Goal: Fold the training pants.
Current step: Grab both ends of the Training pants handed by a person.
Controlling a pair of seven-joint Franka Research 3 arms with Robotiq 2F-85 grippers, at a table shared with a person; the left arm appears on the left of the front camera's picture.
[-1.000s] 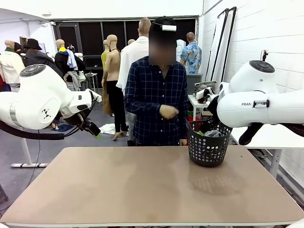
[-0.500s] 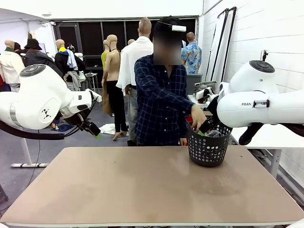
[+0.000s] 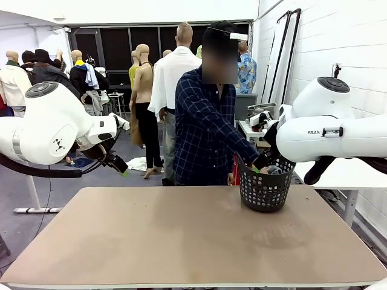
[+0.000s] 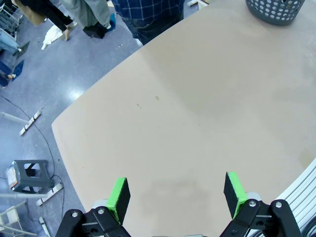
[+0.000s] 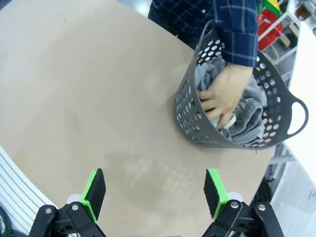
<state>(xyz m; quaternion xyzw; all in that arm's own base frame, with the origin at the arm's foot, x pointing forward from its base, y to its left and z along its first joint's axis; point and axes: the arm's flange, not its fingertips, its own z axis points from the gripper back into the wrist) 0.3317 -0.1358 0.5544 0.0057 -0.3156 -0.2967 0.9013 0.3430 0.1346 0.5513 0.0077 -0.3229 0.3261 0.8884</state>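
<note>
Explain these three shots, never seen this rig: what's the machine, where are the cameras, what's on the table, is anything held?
Two white robot arms share a tan table with a person standing across it. The wide shot comes from a fixed camera between the arms: the left arm enters from picture left, the right arm from picture right. The other two shots come from cameras on the wrists, looking down past each arm's green-padded fingers. The left gripper is open over the tabletop and holds nothing. The right gripper is also open and empty, above the table near a dark perforated basket that stands on the table's far right side. The person's hand is inside the basket, on the grey training pants bunched there.
</note>
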